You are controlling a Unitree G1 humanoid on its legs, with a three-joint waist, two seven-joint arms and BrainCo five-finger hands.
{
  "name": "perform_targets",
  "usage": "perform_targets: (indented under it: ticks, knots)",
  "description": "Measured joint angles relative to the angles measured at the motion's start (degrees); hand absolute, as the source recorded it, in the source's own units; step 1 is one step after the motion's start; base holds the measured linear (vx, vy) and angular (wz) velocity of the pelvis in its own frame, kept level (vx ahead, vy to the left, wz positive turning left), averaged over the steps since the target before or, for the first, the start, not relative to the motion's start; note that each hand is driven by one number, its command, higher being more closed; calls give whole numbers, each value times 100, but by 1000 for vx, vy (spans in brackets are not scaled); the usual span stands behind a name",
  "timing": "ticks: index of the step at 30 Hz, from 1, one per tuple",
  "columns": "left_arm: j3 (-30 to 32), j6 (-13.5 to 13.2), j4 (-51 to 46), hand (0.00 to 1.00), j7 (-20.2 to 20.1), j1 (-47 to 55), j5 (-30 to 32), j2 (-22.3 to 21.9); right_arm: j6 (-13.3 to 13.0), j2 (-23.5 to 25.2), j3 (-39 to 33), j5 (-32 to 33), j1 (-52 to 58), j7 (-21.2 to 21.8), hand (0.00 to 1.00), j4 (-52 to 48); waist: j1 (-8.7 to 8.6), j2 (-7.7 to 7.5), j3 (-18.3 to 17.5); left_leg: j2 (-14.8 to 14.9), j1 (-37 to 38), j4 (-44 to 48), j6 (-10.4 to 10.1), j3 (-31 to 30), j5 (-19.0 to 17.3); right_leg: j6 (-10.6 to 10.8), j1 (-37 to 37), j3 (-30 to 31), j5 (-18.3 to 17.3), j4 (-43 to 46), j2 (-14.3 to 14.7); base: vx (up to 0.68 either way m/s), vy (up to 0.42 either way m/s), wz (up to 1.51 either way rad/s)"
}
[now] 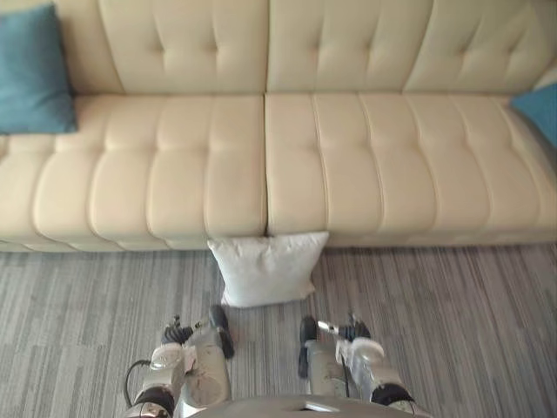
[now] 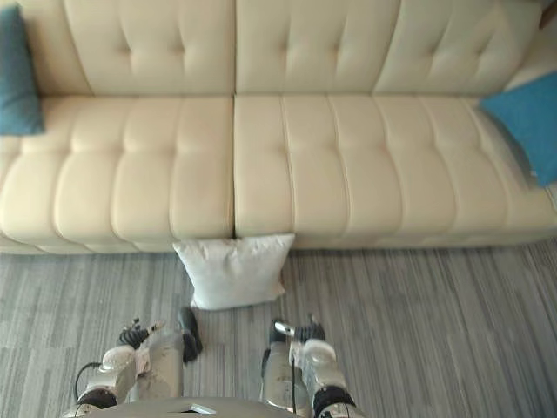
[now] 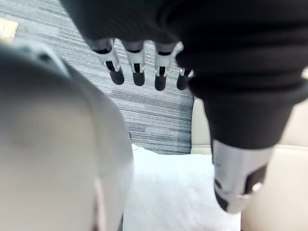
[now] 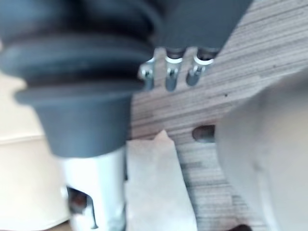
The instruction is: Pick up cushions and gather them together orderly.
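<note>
White cushion (image 1: 267,268) leans on sofa (image 1: 261,165) just ahead of left hand (image 1: 211,338) and right hand (image 1: 318,350); fingers loose, empty, likely readying two-handed lift.

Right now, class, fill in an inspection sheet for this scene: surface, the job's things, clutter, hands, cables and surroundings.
Surface: grey striped carpet.
Job's things: white cushion on the carpet against the sofa's front, below the seam between the two seats; blue cushion at the sofa's left end, leaning on the backrest; second blue cushion at the right end.
Clutter: nothing seen.
Hands: left hand and right hand low over the carpet just short of the white cushion, fingers relaxed, holding nothing.
Cables: thin black cable looping beside the left wrist.
Surroundings: cream tufted sofa across the far side.
</note>
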Motion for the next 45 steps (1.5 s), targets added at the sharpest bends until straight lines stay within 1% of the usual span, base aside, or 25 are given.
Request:
perform_targets:
  ticks: [2, 3, 5, 7, 8, 9, 10, 11, 12, 14, 16, 17, 21, 23, 24, 29, 30, 35, 37, 38, 39, 42, 44, 45]
  knots:
    - [9, -23, -203, 0, 77, -256, -116, 3, -6, -29, 22, -84, -259, -65, 0, -307, 4, 0, 71, 114, -465, 330, 64, 52, -123, 49, -579, 149, -42, 360, 28, -162, 93, -41]
    - [16, -65, -270, 0, 117, -415, -195, 29, -21, -63, 29, -85, -415, -103, 0, -364, 2, 2, 161, 162, -659, 464, 96, 100, -150, 58, -833, 231, -50, 525, 38, -118, 47, -35]
    - [164, -124, -502, 0, 194, -876, -318, 135, -26, -89, 14, -71, -923, -232, 0, -572, -15, 36, 311, 302, -1343, 881, 155, 136, -236, 91, -1638, 375, -75, 987, 67, -125, 44, -32]
    - [281, -167, -620, 0, 227, -1167, -427, 198, -21, -123, 1, -59, -1279, -275, 0, -586, -28, 59, 481, 351, -1706, 1081, 190, 136, -268, 116, -2054, 435, -109, 1245, 69, -97, 37, -13]
    - [382, -200, -683, 0, 230, -1348, -449, 215, -15, -181, -7, -45, -1496, -315, 0, -696, -17, 82, 566, 378, -1969, 1219, 203, 127, -274, 111, -2344, 452, -146, 1439, 52, -107, 31, -1]
    - [496, -218, -768, 0, 230, -1599, -537, 277, -18, -291, -18, -38, -1742, -395, 0, -866, -4, 88, 682, 398, -2384, 1418, 230, 111, -288, 114, -2819, 487, -223, 1757, 44, -92, 17, 3]
    - [556, -227, -807, 0, 231, -1699, -546, 312, -16, -341, -41, -38, -1852, -434, 0, -963, 4, 86, 709, 411, -2606, 1516, 253, 103, -302, 118, -3060, 507, -251, 1900, 37, -94, 3, 3]
    - [640, -238, -883, 0, 232, -1853, -582, 402, -19, -454, -61, -37, -2098, -476, 0, -1097, 19, 79, 729, 449, -3041, 1688, 280, 88, -318, 144, -3536, 557, -283, 2127, 36, -79, -9, -1]
    - [723, -238, -893, 0, 236, -2098, -672, 523, -25, -663, -61, -17, -2454, -568, 0, -1238, 55, 89, 836, 483, -3509, 1867, 310, 76, -334, 171, -4043, 599, -306, 2366, 30, -69, -13, -1]
    - [744, -238, -1065, 0, 245, -2375, -778, 686, -23, -906, -132, 27, -2961, -702, 0, -1387, 66, 97, 1190, 498, -3890, 2071, 352, -7, -305, 211, -4423, 584, -347, 2665, 7, -44, -13, 8]
    - [733, -250, -1265, 0, 246, -2515, -806, 745, -41, -1041, -178, 45, -3160, -760, 0, -1584, 82, 93, 1224, 503, -4243, 2211, 394, -70, -283, 214, -4760, 541, -413, 2902, -34, -19, -16, 23]
    - [718, -274, -1351, 0, 248, -2703, -887, 810, -72, -1159, -203, 178, -3397, -876, 0, -1635, 109, 92, 1252, 504, -4544, 2336, 482, -142, -227, 217, -5039, 493, -485, 3139, -72, -10, -27, 26]
    - [535, -286, -1567, 0, 354, -3036, -885, 1024, -102, -1245, -218, 316, -3883, -1001, 0, -1638, 142, 86, 1303, 468, -5021, 2456, 504, -246, -199, 193, -5508, 419, -596, 3410, -149, -23, -31, 19]
    - [433, -299, -1720, 0, 402, -3216, -884, 1100, -143, -1250, -206, 431, -4097, -1118, 0, -1636, 163, 83, 1312, 427, -5233, 2456, 461, -278, -178, 189, -5734, 407, -626, 3510, -186, -32, -28, 22]
    - [354, -321, -1853, 0, 481, -3409, -885, 1158, -146, -1260, -156, 473, -4314, -1193, 0, -1636, 182, 83, 1316, 400, -5455, 2456, 465, -319, -124, 176, -5948, 374, -660, 3589, -220, -34, -22, 18]
    - [118, -337, -2000, 0, 692, -3929, -885, 1242, -142, -1300, 18, 489, -4834, -1422, 0, -1627, 214, 80, 1361, 379, -5928, 2531, 484, -394, -13, 140, -6422, 265, -761, 3895, -321, -33, -20, 21]
    - [35, -344, -2004, 0, 727, -4045, -883, 1253, -142, -1307, 78, 521, -4991, -1506, 100, -1627, 209, 69, 1375, 370, -6038, 2576, 505, -403, 4, 128, -6555, 269, -808, 4004, -344, -24, -19, 15]
    - [-397, -344, -2184, 0, 862, -4557, -817, 1327, -144, -1313, 254, 581, -5425, -1796, 100, -1651, 139, 71, 1376, 300, -6472, 2666, 481, -562, 104, 83, -6972, 220, -938, 4353, -388, -27, -15, 18]
    - [-578, -349, -2230, 0, 900, -4743, -713, 1323, -144, -1283, 278, 577, -5515, -1877, 100, -1654, 129, 71, 1376, 291, -6555, 2665, 444, -634, 155, 47, -7041, 169, -964, 4403, -394, -35, -12, 11]
    - [-642, -350, -2245, 0, 980, -4858, -646, 1321, -144, -1284, 394, 577, -5534, -1998, 100, -1670, 113, 71, 1376, 290, -6583, 2641, 401, -679, 177, 18, -7062, 127, -983, 4430, -398, -37, -14, 9]
    - [-677, -350, -2282, 100, 1004, -4925, -646, 1318, -143, -1270, 429, 577, -5534, -2039, 100, -1702, 107, 71, 1376, 290, -6589, 2625, 381, -692, 194, 10, -7071, 115, -987, 4439, -398, -45, -18, 9]
    - [-764, -360, -2574, 100, 1185, -4950, -646, 1286, -116, -1095, 475, 575, -5528, -2202, 100, -2056, 91, 71, 1375, 288, -6594, 2492, 340, -694, 299, -26, -7145, 97, -992, 4433, -376, -36, -14, 6]
    - [-843, -360, -2772, 100, 1298, -4982, -643, 1246, -111, -911, 476, 570, -5516, -2333, 100, -2204, 58, 72, 1374, 284, -6593, 2392, 297, -740, 396, -87, -7147, 41, -963, 4415, -360, -37, -19, 5]
    - [-863, -360, -2844, 100, 1334, -4985, -638, 1217, -98, -873, 477, 569, -5497, -2366, 100, -2294, 49, 74, 1372, 282, -6592, 2359, 330, -758, 457, -103, -7143, 16, -954, 4411, -359, -43, -29, 3]
